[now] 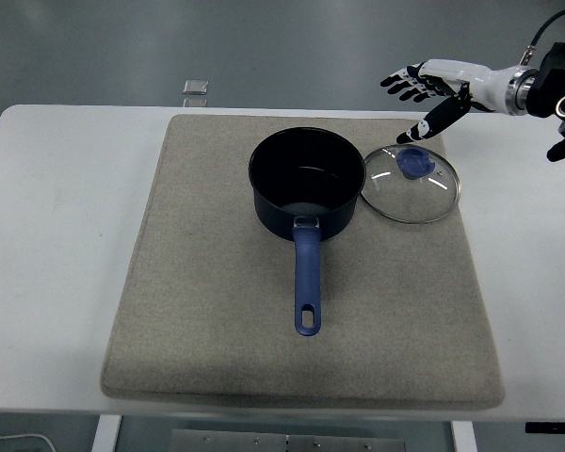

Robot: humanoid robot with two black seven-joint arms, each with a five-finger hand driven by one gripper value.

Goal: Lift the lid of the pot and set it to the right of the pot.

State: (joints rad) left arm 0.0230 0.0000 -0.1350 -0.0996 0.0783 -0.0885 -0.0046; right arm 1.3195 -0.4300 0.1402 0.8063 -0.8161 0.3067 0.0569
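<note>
I see saucepan (pixel 307 176): dark navy, blue handle | glass lid (pixel 411 185): clear, silver rim, blue knob | mat (pixel 217 320): beige-grey weave | table (pixel 47 245): white | right hand (pixel 431 89): white with black fingertips

White table (pixel 56 245), grey-green floor (pixel 292 42)

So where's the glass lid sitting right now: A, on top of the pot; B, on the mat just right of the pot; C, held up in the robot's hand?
B: the lid lies flat on the mat beside the pot, with the right hand open above it.
</note>
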